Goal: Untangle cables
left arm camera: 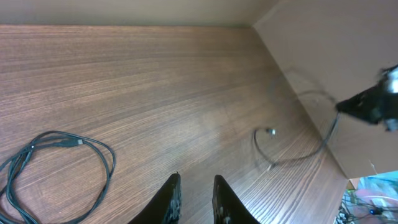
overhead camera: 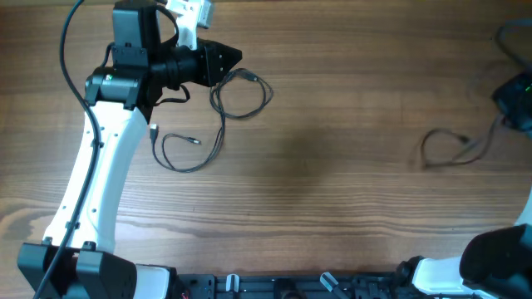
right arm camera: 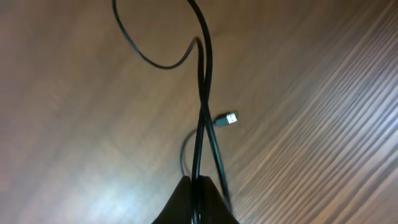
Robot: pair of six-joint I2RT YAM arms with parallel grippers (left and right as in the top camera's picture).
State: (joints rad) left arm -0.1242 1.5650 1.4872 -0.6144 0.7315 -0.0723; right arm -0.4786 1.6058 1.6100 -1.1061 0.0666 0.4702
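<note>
**Item: cables, two groups**

- **Left gripper** [left arm camera: 197, 179]: fingers a narrow gap apart with nothing between them. It hangs over the table [overhead camera: 332, 208], pointing toward the robot's right.
- **Loose cables** [left arm camera: 113, 160]: flat loops lying on the table just beside the left gripper. They are off to one side of its fingertips, not in line with the gap, and one plug [left arm camera: 78, 143] lies at the loop's top edge.
- **Right gripper** [right arm camera: 196, 183]: well apart from the left gripper, at the far side of the table. Its fingers are pinched together on the held cable.
- **Held cable** [right arm camera: 202, 93]: two strands run straight out from the pinch, side by side. Its slack curves down to the table on the side facing the left gripper. It looks blurred from overhead.

**Judgement:** the left arm is the nearer one to the loose loops. To take them, the left gripper would need to swing sideways and widen its fingers.
</note>
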